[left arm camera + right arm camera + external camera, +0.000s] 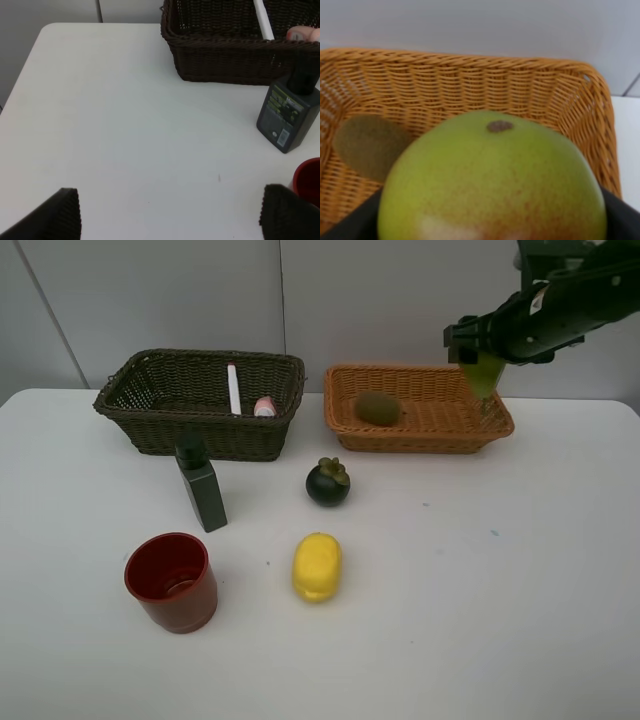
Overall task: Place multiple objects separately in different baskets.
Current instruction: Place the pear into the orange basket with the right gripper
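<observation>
You've got the green-red pear (490,185) hanging over the right-hand end of the shallow orange-tan wicker basket (420,445), so what's left here is a clean drop-off. My take: bring it down close to the weave before you let go. Those walls are low, and a round fruit released from up there could bounce or roll over the rim. Aim for the bare patch at this end, apart from the fuzzy brown kiwi (377,407) lying toward the other end, so the two don't knock. Open smoothly, then lift straight up.

The right fingers (620,222) are clamped on the pear's sides, spread fairly wide because the fruit is fat, and it looks clear of the basket. The left fingers (282,212) are spread wide with nothing between them. They hover over the white bench (125,125), near the dark green square bottle (287,112) and the deep dark brown wicker basket (225,60).

Out on the bench you also have the dark mangosteen (328,483), the yellow lemon (317,566) and the red cup (172,582) to sort.
</observation>
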### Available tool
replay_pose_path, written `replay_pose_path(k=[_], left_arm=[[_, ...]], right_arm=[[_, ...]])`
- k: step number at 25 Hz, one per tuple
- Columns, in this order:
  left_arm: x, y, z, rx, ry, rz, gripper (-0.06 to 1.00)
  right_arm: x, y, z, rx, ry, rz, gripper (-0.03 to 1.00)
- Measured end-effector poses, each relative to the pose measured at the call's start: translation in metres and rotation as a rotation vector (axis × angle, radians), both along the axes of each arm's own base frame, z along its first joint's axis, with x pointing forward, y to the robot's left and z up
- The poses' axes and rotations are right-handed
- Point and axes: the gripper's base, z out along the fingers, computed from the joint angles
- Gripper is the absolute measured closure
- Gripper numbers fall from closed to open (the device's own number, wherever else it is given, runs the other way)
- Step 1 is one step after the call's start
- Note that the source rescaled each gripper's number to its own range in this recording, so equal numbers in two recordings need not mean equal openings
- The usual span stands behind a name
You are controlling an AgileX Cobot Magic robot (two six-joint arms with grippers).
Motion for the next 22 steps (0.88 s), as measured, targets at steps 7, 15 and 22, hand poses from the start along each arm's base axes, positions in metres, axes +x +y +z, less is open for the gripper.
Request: replay_pose_path(k=[7,15,22], left_arm=[[0.0,0.0,0.0,0.0,0.0,0.0,0.01],[0.0,0.0,0.0,0.0,0.0,0.0,0.01],[0.0,0.0,0.0,0.0,0.0,0.0,0.01]], right_arm=[[0.032,0.006,-0.023,-0.014,0.012,0.011,0.25],[0.052,0.008,-0.046,-0.021,0.046,0.007,0.25],[0.056,-0.003,-0.067,-0.026,0.098,-0.023,0.25]])
